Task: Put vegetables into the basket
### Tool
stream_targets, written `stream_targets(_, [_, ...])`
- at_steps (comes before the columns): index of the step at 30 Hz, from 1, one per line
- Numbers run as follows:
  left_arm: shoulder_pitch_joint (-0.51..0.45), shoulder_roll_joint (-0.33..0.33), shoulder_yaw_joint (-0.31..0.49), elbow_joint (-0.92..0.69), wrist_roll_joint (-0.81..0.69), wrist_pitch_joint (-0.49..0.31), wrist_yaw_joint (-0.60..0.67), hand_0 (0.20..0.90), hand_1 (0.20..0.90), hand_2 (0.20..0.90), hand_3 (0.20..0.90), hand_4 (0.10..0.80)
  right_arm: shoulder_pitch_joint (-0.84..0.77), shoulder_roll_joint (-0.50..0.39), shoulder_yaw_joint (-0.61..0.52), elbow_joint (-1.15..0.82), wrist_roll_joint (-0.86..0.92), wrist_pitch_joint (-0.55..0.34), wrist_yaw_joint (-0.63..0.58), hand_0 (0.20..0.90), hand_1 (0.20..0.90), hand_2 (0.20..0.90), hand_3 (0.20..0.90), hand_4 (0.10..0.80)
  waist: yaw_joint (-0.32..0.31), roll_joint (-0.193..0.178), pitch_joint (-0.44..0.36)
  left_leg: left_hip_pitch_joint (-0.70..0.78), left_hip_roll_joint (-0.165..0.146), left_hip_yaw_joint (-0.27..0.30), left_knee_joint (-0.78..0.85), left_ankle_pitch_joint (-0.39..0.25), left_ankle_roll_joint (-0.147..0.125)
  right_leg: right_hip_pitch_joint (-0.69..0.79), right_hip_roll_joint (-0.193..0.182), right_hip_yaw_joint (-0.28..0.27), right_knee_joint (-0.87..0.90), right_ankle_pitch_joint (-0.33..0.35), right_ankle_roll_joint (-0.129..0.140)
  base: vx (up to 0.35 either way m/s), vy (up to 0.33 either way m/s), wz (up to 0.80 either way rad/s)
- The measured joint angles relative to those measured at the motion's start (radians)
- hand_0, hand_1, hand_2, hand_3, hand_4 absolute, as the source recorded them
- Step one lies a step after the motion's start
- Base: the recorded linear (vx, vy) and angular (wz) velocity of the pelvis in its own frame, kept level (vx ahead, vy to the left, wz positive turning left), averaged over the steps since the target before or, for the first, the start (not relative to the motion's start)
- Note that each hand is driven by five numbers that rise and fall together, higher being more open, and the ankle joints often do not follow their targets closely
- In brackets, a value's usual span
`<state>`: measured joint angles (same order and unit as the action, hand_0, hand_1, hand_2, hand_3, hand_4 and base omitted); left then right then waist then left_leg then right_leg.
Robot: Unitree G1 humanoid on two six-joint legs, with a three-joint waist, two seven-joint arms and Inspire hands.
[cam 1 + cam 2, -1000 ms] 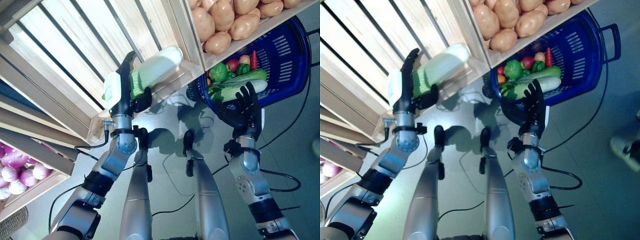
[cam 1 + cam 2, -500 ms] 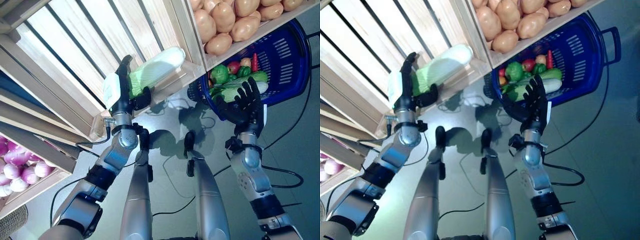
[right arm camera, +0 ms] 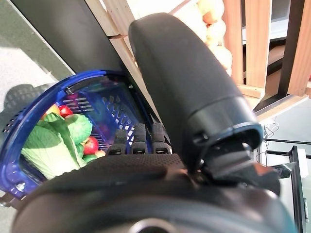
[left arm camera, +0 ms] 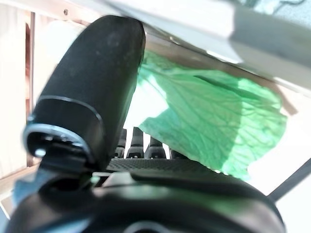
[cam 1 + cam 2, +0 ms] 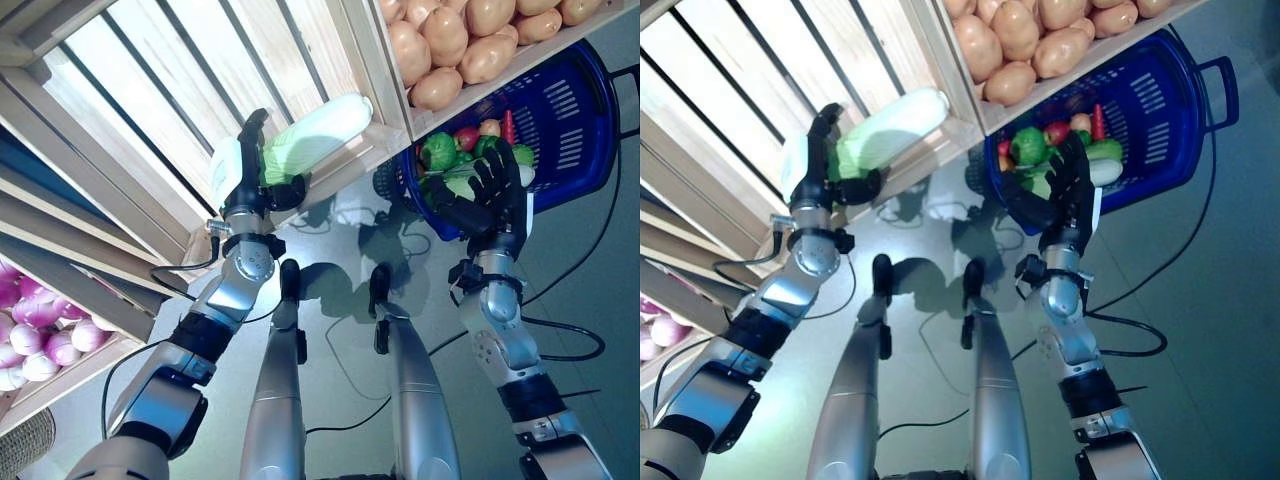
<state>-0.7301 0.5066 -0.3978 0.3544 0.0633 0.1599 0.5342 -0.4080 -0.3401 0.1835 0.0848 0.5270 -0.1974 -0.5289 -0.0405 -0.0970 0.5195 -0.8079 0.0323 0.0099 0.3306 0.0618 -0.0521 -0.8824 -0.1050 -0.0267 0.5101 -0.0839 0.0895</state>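
My left hand (image 5: 246, 185) is open around a long pale green and white cabbage (image 5: 318, 134) that lies by the front edge of the wooden stand's crate. In the left wrist view its green leaf (image 4: 214, 121) lies between my thumb (image 4: 92, 97) and fingers. The blue basket (image 5: 572, 112) stands on the floor to the right, under the stand's shelf. It holds a leafy green cabbage (image 3: 53, 141), round green vegetables (image 5: 437, 149) and small red ones (image 5: 466, 136). My right hand (image 5: 492, 200) is open, fingers straight, just over the basket's near rim.
The slatted wooden stand (image 5: 180, 100) fills the upper left, and its shelf edge (image 5: 420, 120) overhangs the basket. A lower crate (image 5: 60, 380) stands at the far left. Grey floor (image 5: 600, 300) lies to the right of my right arm.
My right hand has moved up over the basket's near rim. My left hand has shifted slightly down at the crate's edge.
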Motion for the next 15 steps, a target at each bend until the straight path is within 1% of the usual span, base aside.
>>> stream_targets(5, [-0.020, 0.023, -0.011, 0.001, 0.000, 0.028, -0.060, 0.900, 0.900, 0.900, 0.900, 0.800, -0.004, 0.000, 0.000, 0.011, 0.000, 0.007, 0.008, 0.900, 0.900, 0.900, 0.900, 0.800, 0.002, -0.001, -0.001, -0.001, 0.000, 0.011, 0.004, -0.001, 0.002, 0.000, 0.000, 0.012, -0.001, 0.002, 0.002, 0.000, 0.000, 0.00])
stream_targets(10, [-0.059, 0.051, -0.034, 0.010, 0.001, 0.052, -0.128, 0.900, 0.900, 0.900, 0.900, 0.800, -0.016, -0.002, 0.000, 0.031, 0.009, 0.014, 0.011, 0.900, 0.900, 0.900, 0.900, 0.800, 0.002, -0.002, -0.001, -0.006, -0.002, 0.026, 0.005, -0.002, 0.003, -0.001, -0.002, 0.025, -0.007, 0.008, 0.013, 0.000, 0.004, 0.03])
stream_targets(14, [-0.096, 0.075, -0.053, 0.011, 0.001, 0.080, -0.194, 0.900, 0.900, 0.900, 0.900, 0.800, -0.024, -0.005, 0.000, 0.032, 0.032, 0.018, 0.032, 0.900, 0.900, 0.900, 0.900, 0.800, 0.003, -0.002, -0.003, -0.010, -0.009, 0.030, 0.002, -0.003, 0.005, 0.001, -0.003, 0.040, -0.026, 0.016, 0.025, 0.000, 0.008, 0.00])
stream_targets(15, [-0.116, 0.082, -0.065, 0.014, 0.002, 0.097, -0.218, 0.900, 0.900, 0.900, 0.900, 0.800, -0.027, -0.006, 0.000, 0.032, 0.032, 0.018, 0.038, 0.900, 0.900, 0.900, 0.900, 0.800, 0.002, -0.002, -0.003, -0.010, -0.017, 0.030, -0.002, -0.006, 0.008, 0.001, -0.005, 0.052, -0.038, 0.022, 0.036, 0.004, 0.012, -0.03])
